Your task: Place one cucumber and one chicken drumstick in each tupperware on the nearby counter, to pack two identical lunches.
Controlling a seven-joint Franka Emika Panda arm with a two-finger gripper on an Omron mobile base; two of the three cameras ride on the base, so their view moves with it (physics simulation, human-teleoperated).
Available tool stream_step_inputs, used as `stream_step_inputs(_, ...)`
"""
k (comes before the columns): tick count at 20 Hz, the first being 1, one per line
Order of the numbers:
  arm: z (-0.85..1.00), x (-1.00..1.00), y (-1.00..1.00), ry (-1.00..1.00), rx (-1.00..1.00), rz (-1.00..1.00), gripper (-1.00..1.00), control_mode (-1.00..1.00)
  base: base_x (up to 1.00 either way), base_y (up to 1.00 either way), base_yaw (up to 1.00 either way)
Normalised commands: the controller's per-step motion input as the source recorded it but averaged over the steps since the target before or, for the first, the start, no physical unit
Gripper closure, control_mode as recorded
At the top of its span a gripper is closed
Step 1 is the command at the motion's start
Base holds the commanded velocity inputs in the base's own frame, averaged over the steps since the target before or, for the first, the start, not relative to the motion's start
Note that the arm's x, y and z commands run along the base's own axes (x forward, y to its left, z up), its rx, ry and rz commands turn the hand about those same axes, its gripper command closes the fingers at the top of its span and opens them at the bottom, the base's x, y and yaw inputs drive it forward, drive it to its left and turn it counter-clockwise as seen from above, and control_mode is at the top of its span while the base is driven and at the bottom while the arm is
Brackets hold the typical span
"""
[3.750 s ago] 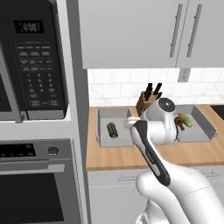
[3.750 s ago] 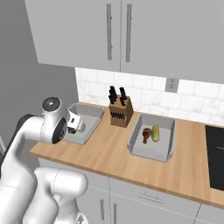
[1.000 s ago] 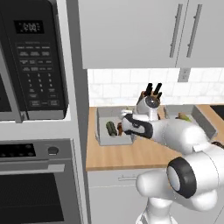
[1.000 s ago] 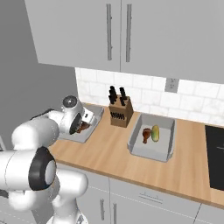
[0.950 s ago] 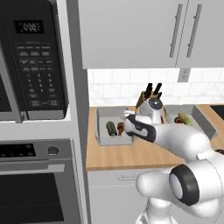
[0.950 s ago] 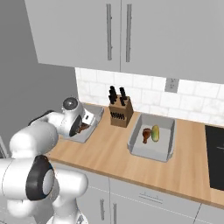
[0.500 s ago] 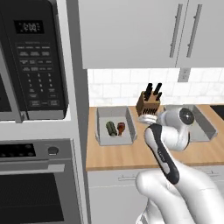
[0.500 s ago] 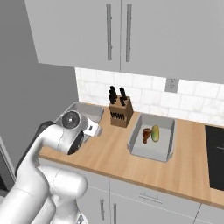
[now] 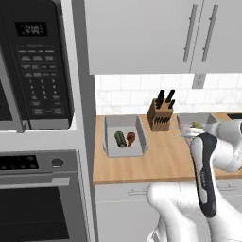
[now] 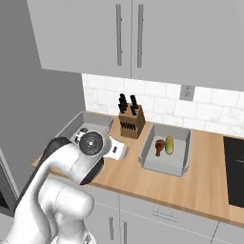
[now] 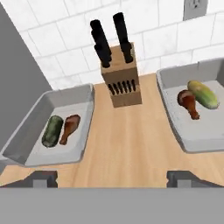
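Two tubs (image 11: pixel 57 131) (image 11: pixel 199 111) on the surface (image 11: pixel 127 140) each hold a cucumber (image 11: pixel 52 130) and a drumstick (image 11: pixel 70 127); fingers (image 11: pixel 43 178) are spread, holding nothing.

Legible text: the microwave's clock display and keypad digits.

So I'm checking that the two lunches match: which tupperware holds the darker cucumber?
The left tupperware, beside the grey wall: its cucumber is dark green. The right tupperware holds a paler yellow-green cucumber.

End effector (image 11: pixel 112 177) open wide, empty, arm folded
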Motion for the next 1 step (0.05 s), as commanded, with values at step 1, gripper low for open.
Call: stream_step_inputs(1, -0.08, -0.33, -0.69, 0.00, -0.01, 0.00, -1.00, -1.00, 0.00, 0.00, 0.00)
